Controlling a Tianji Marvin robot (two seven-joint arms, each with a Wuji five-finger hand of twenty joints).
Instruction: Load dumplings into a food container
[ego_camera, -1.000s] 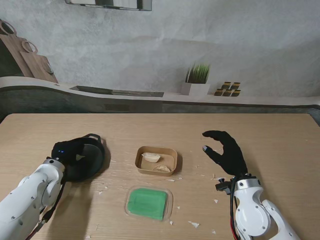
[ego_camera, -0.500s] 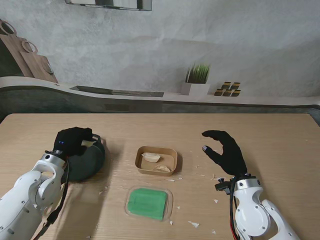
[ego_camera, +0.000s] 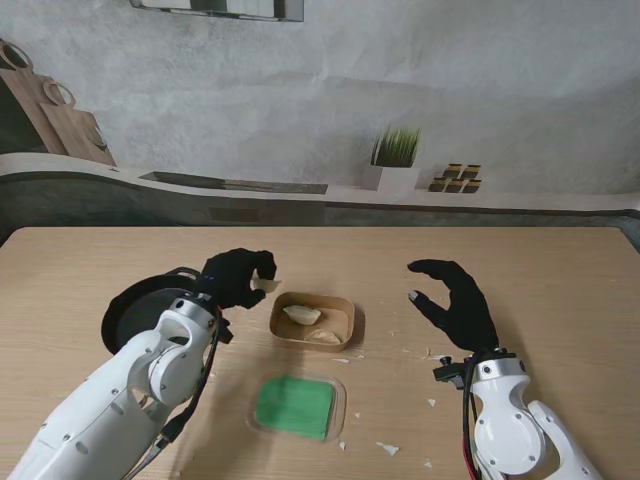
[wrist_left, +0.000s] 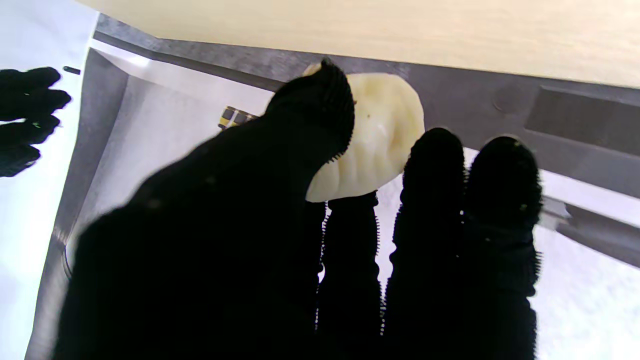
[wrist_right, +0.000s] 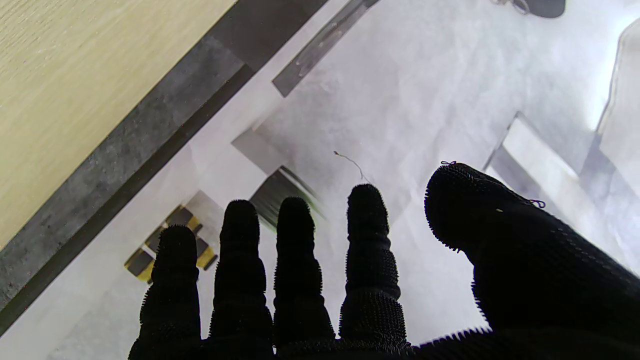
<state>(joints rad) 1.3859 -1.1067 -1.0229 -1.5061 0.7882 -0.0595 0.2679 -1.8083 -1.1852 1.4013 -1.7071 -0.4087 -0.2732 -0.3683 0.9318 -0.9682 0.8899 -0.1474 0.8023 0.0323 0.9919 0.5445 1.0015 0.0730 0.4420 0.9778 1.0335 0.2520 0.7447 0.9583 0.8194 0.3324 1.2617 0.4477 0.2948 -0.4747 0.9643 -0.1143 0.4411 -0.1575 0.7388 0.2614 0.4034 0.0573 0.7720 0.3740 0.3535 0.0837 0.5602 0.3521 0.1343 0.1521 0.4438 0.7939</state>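
Left hand (ego_camera: 237, 279) pinches a pale pleated dumpling (ego_camera: 267, 285) between thumb and fingers (wrist_left: 434, 165); the left wrist view shows the thumb pressed on one face and the other fingers backing it. From the stand camera the dumpling hangs just left of the brown paper container (ego_camera: 345, 322), near its left rim, apparently not yet over the opening. Two dumplings (ego_camera: 303, 315) already lie inside, one at the far left of the tray, one nearer to me.

Step in hand, as I judge it: carry and drop. To do it well, move the hand a little farther right until the dumpling sits over the bare patch on the container's right side, lower it close to the floor of the tray, then part thumb and fingers gently. The wrapper looks soft, so the pinch should stay light; a squeeze may tear the pleats. The paper tray looks light, so a brush on the rim could shove it.

Right hand (ego_camera: 455, 305) hovers to the right of the container, fingers spread, holding nothing.

Against the earlier frames: the left hand was over the black pan (ego_camera: 135, 310) at the left, now it has swung right to the container with a dumpling in its grip, and the pan is uncovered. Right hand, green lid (ego_camera: 294, 405) and container contents are unchanged
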